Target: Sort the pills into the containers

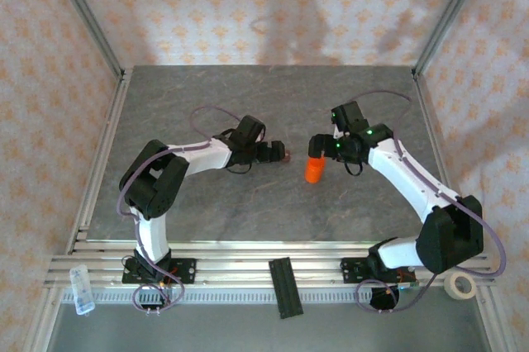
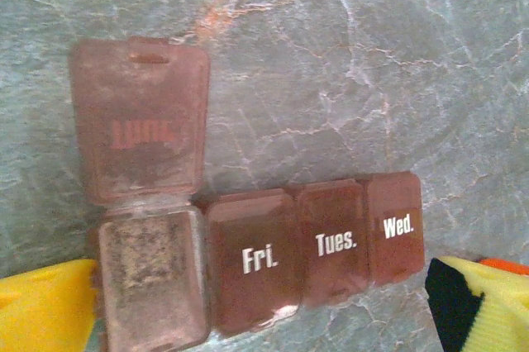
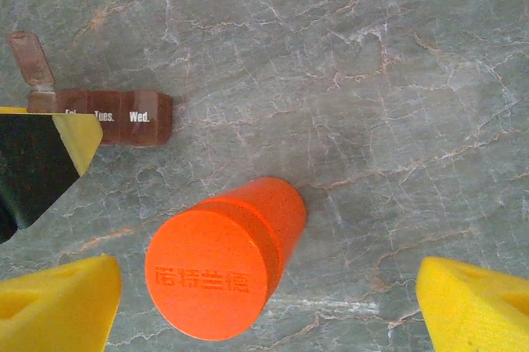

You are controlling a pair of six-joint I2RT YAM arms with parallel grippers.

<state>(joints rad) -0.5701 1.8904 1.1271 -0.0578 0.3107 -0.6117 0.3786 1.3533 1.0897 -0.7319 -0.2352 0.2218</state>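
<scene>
The grey marbled surface (image 1: 248,203) lay inside papered walls. Your left tool (image 2: 263,306) stood released, one finger at either end of the containers (image 2: 256,265). Their end lid (image 2: 139,121) was flipped up, while Fri., Tues. and Wed. were shut. Your right tool (image 3: 264,306) was spread wide around the standing orange bottle (image 3: 216,278), gripping nothing, and the cap was on. To do this step well, you probably needed to centre on the bottle's body, close below the cap, and pin the containers with the left tool so pouring wouldn't shove them.
</scene>
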